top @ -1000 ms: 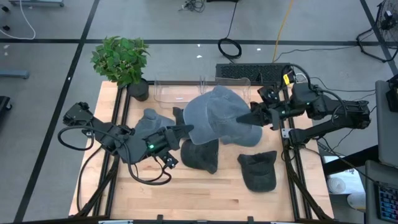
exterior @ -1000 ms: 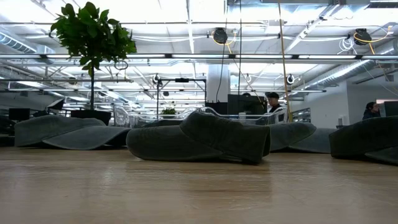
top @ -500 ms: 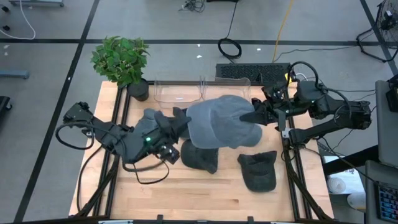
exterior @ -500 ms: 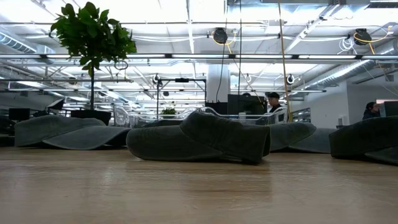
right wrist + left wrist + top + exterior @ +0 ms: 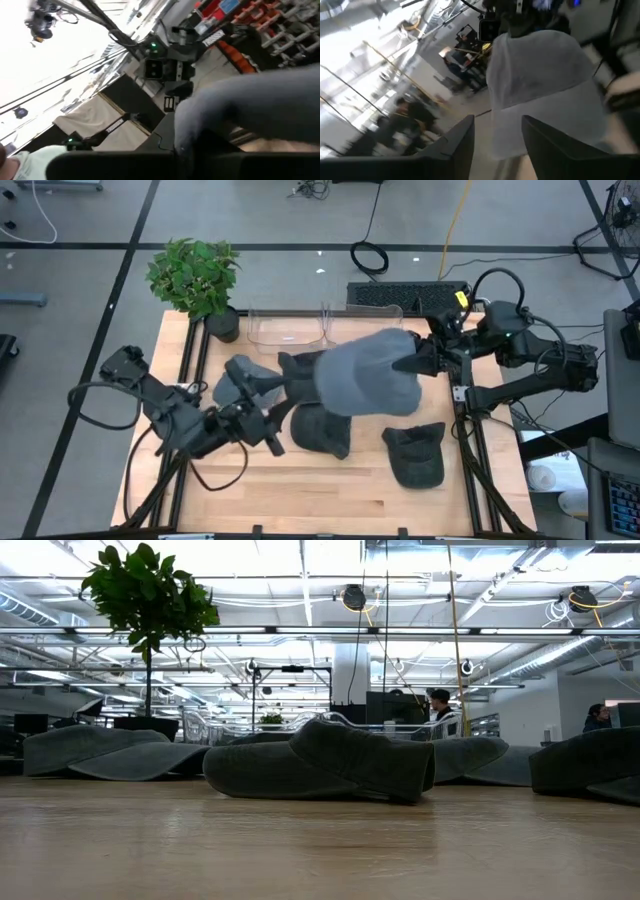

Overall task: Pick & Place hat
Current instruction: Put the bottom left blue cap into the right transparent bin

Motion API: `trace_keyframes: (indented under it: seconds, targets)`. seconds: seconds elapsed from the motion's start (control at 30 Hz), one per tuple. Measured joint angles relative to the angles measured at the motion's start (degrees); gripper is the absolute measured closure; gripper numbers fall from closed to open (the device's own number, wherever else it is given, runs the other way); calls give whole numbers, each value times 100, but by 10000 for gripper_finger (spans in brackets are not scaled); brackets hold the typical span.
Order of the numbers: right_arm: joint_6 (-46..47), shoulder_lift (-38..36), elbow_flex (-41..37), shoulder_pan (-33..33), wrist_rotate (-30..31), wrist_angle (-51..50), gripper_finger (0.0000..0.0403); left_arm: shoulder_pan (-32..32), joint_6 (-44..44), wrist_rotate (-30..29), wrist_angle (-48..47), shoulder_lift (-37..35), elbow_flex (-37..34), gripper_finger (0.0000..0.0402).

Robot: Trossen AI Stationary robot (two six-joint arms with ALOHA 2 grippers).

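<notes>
Since a second ago we see the left end effector point(image 5: 283, 412) let go of the grey hat point(image 5: 368, 373) and rise a little; its fingers point(image 5: 461, 142) now stand apart, holding nothing. Our right end effector point(image 5: 398, 364) is shut on the hat, which hangs above the table's middle, a little farther from the clear bin point(image 5: 288, 326) than before.

We count five hats from above: the lifted one, one at left point(image 5: 240, 376), one under it point(image 5: 322, 430), one at right front point(image 5: 415, 454), and a dark one point(image 5: 296, 370) behind. One plant point(image 5: 195, 277) stands at the back left corner.

The low view shows two people point(image 5: 440, 710) in the room beyond. We can read "TROSSEN" on our arms.
</notes>
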Motion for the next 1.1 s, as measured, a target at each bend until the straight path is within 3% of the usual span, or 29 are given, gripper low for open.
trace_keyframes:
  seconds: [0.13, 0.27, 0.5, 0.73, 1.1]
  targets:
    - [-77, -51, 0, -135, -29, -35, 402, -179, -1095, -133, -23, 0, 0, 195]
    - [-98, -61, 0, -284, -181, -73, 402, -254, -2783, -175, -215, 0, 0, 175]
    - [-134, -61, -2, -770, -539, -493, 402, -238, -5313, 282, -428, -37, 0, 171]
    - [-407, 47, -2, -1839, -1166, -850, 402, -32, -5583, 1089, -544, -37, 0, 184]
    - [-757, 558, -2, -3553, -2433, -1048, 402, 73, -5604, 1117, -575, -37, 0, 177]
